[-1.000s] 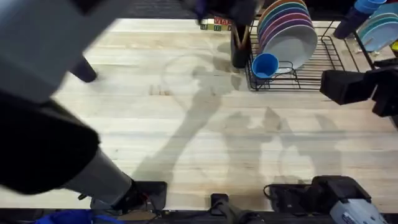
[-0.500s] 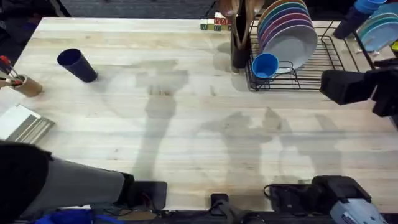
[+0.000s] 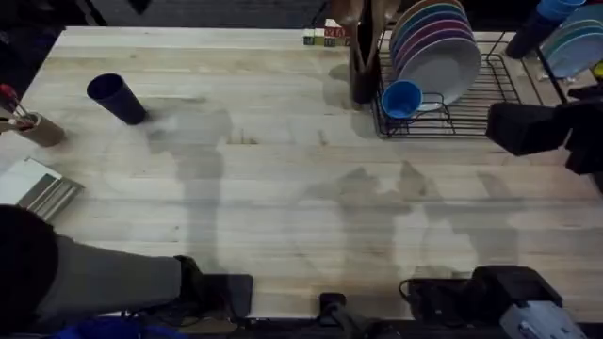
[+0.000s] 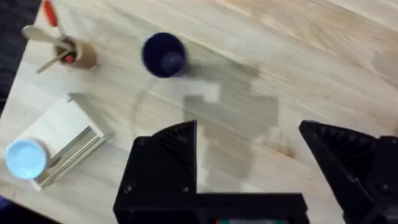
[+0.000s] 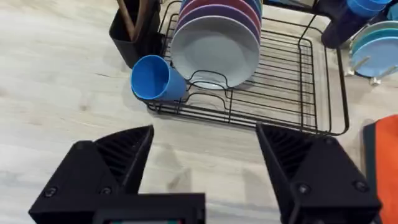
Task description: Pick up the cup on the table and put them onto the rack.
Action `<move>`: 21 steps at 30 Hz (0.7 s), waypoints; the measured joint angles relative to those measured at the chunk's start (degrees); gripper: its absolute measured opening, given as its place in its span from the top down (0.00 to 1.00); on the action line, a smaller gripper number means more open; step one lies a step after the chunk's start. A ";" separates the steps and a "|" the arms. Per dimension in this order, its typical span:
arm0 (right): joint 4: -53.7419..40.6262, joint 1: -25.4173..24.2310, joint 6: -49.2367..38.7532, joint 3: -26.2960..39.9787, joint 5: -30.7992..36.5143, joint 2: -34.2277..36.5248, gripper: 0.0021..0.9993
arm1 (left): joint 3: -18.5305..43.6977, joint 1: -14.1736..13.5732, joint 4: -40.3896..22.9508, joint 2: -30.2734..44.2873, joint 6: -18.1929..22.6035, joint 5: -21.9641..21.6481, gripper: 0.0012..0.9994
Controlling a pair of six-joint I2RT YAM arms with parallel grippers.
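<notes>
Cups: several. One dark navy cup (image 3: 117,97) stands on the table ahead of the left gripper (image 4: 249,168); one light blue cup (image 3: 402,98) stands at the near corner of the rack (image 3: 490,94), ahead of the right gripper (image 5: 205,168).

Racks: two, one of them black wire.

Plates in the black rack (image 5: 214,37): a single row, white at the front, purple, pink and further colours behind (exact count cannot be told, as they overlap).

Utensil holders: two. One dark holder (image 3: 363,66) just beside the rack; one small tan holder (image 4: 78,55) with sticks, near the navy cup.

Grippers: two, both with fingers spread.
</notes>
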 joint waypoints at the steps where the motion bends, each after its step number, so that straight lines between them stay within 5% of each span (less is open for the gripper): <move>1: 0.00 0.00 0.00 0.00 0.00 0.00 0.00 | 0.00 1.12 0.00 0.00 -0.01 -0.02 0.01; 8: 1.27 0.00 0.00 0.00 0.00 0.00 0.00 | 0.01 6.81 -0.01 0.48 0.00 0.00 0.01; 21: 2.58 0.00 0.00 0.00 0.01 0.00 0.00 | 0.02 8.78 0.14 10.99 0.00 0.02 0.01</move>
